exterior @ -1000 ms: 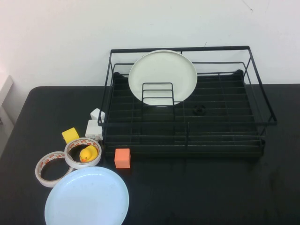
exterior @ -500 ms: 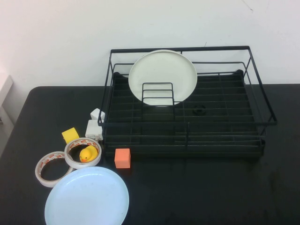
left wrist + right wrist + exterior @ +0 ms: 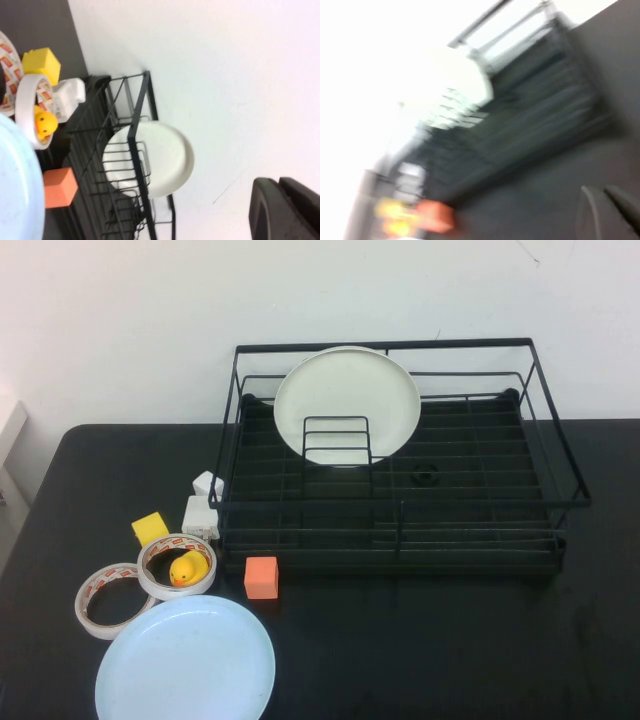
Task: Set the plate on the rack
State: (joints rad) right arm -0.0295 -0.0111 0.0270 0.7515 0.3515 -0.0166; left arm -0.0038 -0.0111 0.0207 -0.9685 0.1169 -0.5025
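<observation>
Black table (image 3: 420,660), plate (image 3: 186,660) edge cropped, both tools barely visible

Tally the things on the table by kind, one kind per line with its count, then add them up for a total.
Plates: 2, the pale blue plate and a cream plate
Rack: 1
Tape rolls: 2
Rubber duck: 1
Blocks: 2, one yellow, one orange
White adapters: 2
Total: 10

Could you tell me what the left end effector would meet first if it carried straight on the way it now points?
Probably the white wall, above the rack and the cream-white plate standing in it; the wall fills much of the left wrist view. Depth is unclear. Only a dark edge of the left end effector shows.
</observation>
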